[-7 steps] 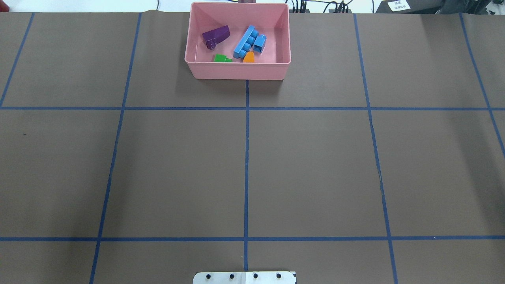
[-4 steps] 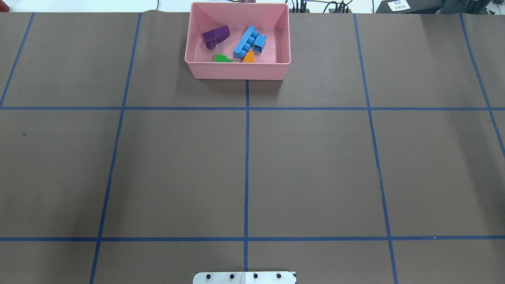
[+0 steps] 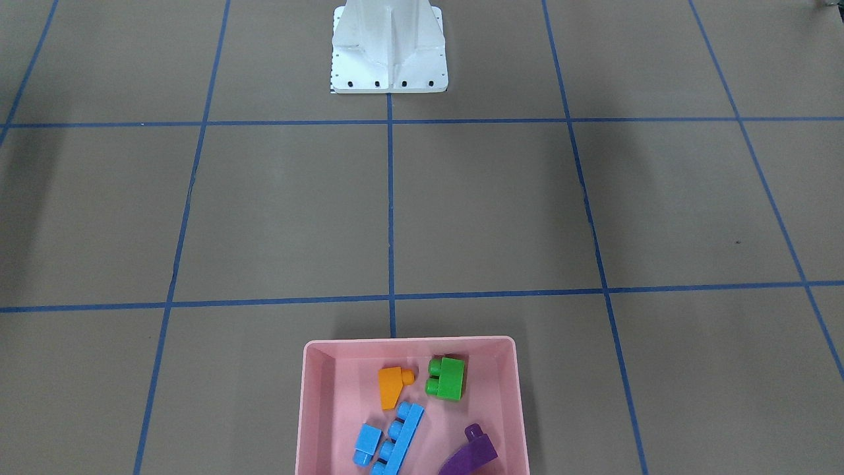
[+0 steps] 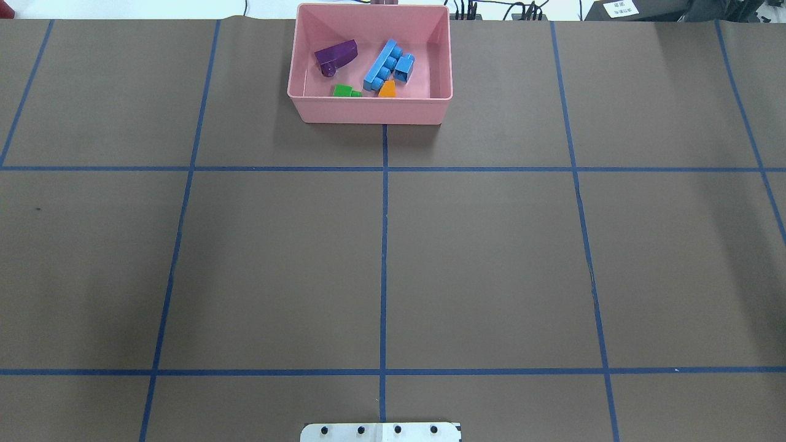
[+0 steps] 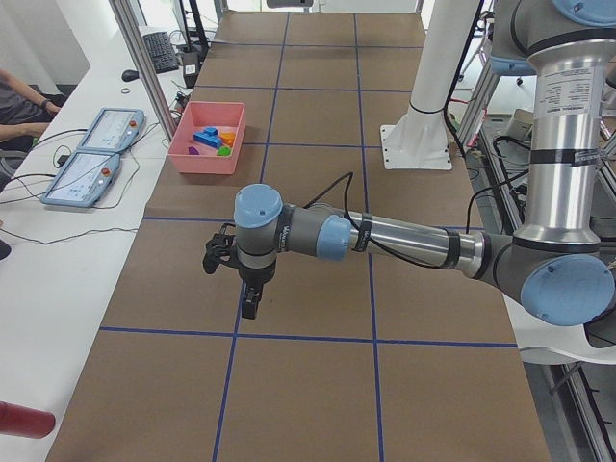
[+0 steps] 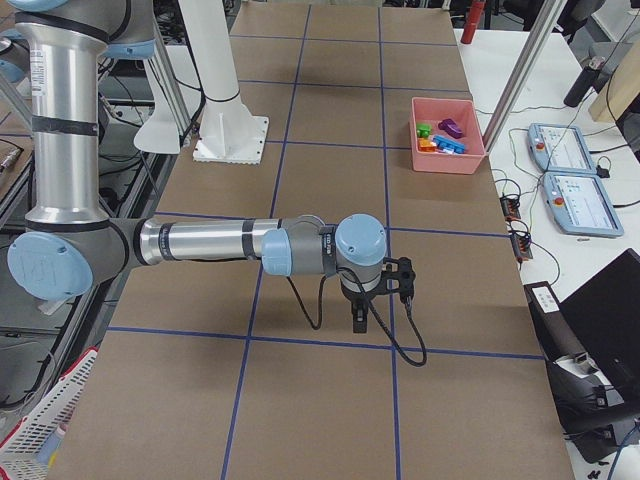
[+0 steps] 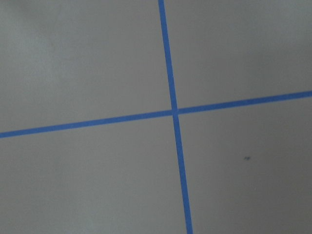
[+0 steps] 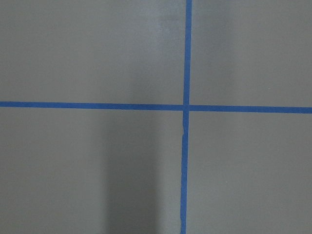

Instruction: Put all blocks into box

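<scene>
Pink box (image 4: 370, 110) holds all five blocks (image 4: 381, 64).

No legible text or labels

Open table (image 4: 491, 258) seemingly runs from base plate (image 4: 381, 431) to the walled box (image 4: 368, 112).

The counter (image 4: 491, 258) before me is brown, crossed by a grid of blue tape lines (image 4: 384, 245). A white metal plate (image 4: 381, 432) with dark bolt holes sits at its near edge, on the middle line. A small dark speck (image 4: 38, 209) marks the brown off to my left. Along the counter's far side runs a white bench (image 5: 58, 289). On it lie a far tablet (image 5: 111, 128) and a near tablet (image 5: 82, 178) side by side, with cables (image 5: 58, 231) trailing by them and a dark keyboard (image 5: 159, 50) farther along.
</scene>
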`<state>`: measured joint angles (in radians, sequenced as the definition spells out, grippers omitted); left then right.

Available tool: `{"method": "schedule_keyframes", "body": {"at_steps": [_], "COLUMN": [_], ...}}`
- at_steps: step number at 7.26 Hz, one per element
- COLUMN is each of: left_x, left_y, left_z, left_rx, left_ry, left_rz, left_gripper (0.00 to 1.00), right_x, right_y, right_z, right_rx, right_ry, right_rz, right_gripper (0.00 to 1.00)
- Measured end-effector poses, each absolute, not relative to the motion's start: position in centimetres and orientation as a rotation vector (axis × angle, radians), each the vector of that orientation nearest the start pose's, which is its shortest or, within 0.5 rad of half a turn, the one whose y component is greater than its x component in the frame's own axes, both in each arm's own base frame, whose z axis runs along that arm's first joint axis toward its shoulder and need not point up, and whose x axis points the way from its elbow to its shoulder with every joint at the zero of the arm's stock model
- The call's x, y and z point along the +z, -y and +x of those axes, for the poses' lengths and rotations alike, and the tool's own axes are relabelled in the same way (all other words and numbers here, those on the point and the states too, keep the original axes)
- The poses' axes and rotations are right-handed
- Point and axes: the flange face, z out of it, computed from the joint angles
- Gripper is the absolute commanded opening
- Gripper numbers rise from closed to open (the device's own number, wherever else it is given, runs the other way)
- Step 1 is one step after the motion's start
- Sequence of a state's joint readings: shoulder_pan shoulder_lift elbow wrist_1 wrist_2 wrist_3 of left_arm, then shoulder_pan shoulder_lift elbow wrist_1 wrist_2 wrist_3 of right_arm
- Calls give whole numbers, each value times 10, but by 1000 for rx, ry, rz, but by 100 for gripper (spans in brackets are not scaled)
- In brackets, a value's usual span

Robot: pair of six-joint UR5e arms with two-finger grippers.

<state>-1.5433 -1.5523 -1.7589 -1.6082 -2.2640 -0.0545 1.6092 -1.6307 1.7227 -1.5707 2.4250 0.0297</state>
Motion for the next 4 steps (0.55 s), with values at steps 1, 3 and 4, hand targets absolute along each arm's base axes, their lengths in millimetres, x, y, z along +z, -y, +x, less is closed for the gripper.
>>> {"method": "schedule_keyframes", "body": {"at_steps": [1, 3, 4], "left_x": [580, 594, 597], "left_y": [493, 491, 491], "left_z": [-58, -65, -66], "left_rx": [34, 9, 6], "left_ry": [-736, -809, -819], "left_rz": [158, 132, 128], "left_gripper": [100, 100, 100], "right_x": [607, 610, 612], "right_y": [468, 466, 465], "right_z": [76, 76, 76], "right_rx": [24, 24, 24], "right_ry": [852, 851, 851], "right_rz": [92, 88, 85], "right_gripper": [100, 100, 100]}}
